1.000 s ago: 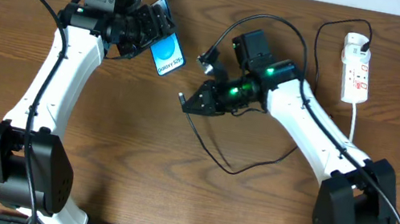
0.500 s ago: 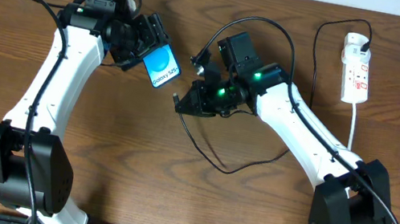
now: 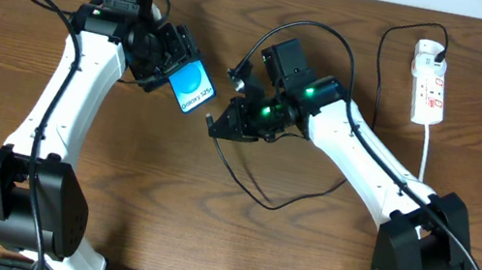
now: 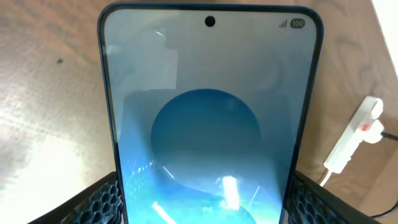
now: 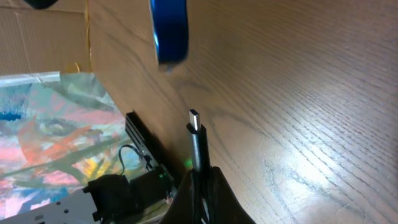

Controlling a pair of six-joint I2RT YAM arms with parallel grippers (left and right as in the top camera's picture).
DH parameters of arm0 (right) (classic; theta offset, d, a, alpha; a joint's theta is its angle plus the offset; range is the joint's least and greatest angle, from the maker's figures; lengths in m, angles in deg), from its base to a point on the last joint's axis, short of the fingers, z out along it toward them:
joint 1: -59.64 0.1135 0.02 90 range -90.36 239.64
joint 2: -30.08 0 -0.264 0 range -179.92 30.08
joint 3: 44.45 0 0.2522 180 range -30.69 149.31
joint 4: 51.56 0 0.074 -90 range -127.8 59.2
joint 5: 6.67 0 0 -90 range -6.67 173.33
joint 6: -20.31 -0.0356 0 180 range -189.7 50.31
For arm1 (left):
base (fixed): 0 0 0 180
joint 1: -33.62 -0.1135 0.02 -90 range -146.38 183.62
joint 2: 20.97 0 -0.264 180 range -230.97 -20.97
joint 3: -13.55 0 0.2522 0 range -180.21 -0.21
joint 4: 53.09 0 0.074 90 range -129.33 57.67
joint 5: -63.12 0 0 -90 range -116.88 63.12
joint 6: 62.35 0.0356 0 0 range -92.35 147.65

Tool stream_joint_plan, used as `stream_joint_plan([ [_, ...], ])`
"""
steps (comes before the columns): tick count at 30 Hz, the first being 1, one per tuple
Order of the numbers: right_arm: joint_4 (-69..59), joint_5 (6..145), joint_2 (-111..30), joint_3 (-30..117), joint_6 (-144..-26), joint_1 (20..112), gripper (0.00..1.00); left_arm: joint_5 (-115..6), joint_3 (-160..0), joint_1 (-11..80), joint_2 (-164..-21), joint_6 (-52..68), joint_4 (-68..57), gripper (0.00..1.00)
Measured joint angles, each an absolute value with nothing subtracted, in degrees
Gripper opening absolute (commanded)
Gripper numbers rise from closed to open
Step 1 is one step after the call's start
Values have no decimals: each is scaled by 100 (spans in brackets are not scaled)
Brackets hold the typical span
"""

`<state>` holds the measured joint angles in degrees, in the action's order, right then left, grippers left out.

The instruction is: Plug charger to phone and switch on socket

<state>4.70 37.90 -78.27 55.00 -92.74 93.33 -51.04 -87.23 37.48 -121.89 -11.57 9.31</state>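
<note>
Wood grain streaks the matte brown table (image 3: 203,246). The left gripper (image 3: 181,67) is clamped on the phone (image 3: 194,87), its honeycomb-textured black pads (image 4: 102,202) pressing both long edges. The phone is a slim, glossy slab with rounded corners and a dark blue rim, held tilted above the table toward the far edge, left of the middle. Its screen is pale blue with a darker blue disc, a punch-hole dot at top centre and a small "100" badge in one corner. From overhead, dark "Galaxy" lettering can be read. The right gripper (image 3: 220,125) is pinched tight on the charger (image 3: 261,201) just behind its flat metal tip, which points at the phone's end, near it but apart. The thin round black cable loops over the table's middle. The socket (image 3: 428,83), a white plastic strip with red switches and a thick white cord, lies near the far right corner; its markings are too small to read.
</note>
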Motion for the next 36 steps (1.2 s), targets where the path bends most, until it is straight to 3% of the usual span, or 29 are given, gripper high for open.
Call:
stream_joint_plan([
  [36, 498, 3742, -7827, 5500, -9270, 9490, 1, -5003, -8723, 3748, -12189, -982, 1312, 7],
])
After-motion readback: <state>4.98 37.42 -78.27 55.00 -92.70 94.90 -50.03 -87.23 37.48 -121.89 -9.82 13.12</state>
